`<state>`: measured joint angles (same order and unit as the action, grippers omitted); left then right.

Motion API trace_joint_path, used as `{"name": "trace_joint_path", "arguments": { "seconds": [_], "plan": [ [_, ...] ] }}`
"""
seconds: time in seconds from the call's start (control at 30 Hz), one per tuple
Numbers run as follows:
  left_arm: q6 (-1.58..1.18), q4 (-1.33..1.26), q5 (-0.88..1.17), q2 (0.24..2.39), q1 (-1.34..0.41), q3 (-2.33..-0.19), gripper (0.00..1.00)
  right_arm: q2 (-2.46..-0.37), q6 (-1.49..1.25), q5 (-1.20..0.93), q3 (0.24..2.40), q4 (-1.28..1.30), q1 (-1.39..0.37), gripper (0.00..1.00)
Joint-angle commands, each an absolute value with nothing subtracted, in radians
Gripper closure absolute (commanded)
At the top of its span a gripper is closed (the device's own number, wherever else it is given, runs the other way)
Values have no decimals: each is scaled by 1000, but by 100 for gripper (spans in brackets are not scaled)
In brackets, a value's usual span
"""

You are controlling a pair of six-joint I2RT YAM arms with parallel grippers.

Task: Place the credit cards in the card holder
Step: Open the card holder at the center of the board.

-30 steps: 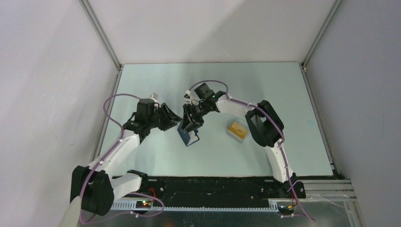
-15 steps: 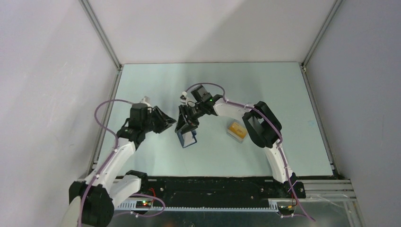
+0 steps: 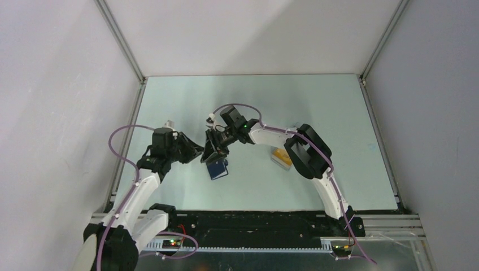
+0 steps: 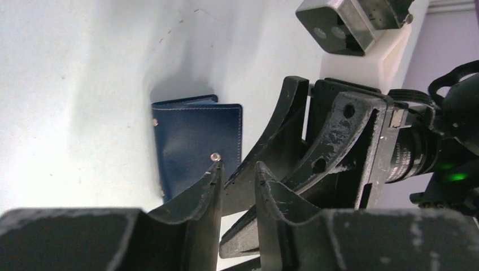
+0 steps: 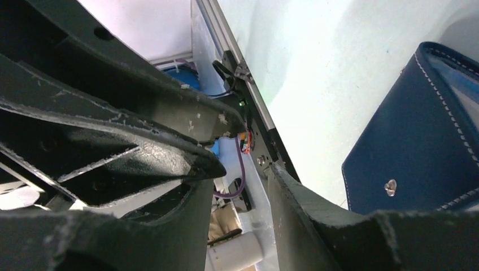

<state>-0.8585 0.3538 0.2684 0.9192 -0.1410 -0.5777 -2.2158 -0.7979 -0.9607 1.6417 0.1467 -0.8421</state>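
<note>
Top external view: the right arm's elbow (image 3: 308, 151) overlaps the clear case (image 3: 275, 160) and hides its right part. Orange credit cards (image 3: 279, 152) show inside the case, well apart from the card holder (image 3: 217, 170). The holder sits left of centre on the pale green table (image 3: 339, 113).

The left gripper (image 3: 199, 151) and right gripper (image 3: 210, 156) crowd together just above the holder, tips close to each other.

Left wrist view: the left jaws are parted by a narrow gap with nothing between them. A right finger (image 4: 271, 141) hangs above the holder and hides its lower right corner.

Right wrist view: the right jaws are apart and grip nothing, and the holder lies outside the right-hand finger.

Holder: dark navy, white stitching, pale metal snap (image 4: 214, 157) on the face. One edge gapes slightly and shows lighter blue inside.
</note>
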Motion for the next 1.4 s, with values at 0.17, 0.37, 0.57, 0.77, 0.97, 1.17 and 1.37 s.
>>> {"name": "trace_joint_path", "arguments": {
  "seconds": [0.17, 0.37, 0.57, 0.77, 0.97, 1.17, 1.37],
  "plan": [
    [-752, 521, 210, 1002, -135, -632, 48, -2207, -810, -964, 1632, 117, -842, 54],
    [-752, 526, 200, 1020, -136, -604, 47, -2052, -574, -701, 1626, 406, -792, 46],
    [-749, 523, 199, 1068, -138, -592, 43, -2033, -344, -362, 1695, 686, -795, 38],
    [-747, 514, 198, 1119, -147, -596, 41, -2076, -289, -299, 1673, 751, -780, 37],
    [-764, 453, 246, 1183, -151, -597, 40, -2159, -291, -359, 1735, 794, -785, 37],
    [-795, 373, 276, 1263, -152, -583, 40, -2245, -300, -436, 1852, 841, -805, 37],
    [-821, 288, 315, 1338, -150, -573, 40, -2259, -301, -493, 1883, 837, -817, 36]
  ]
}}
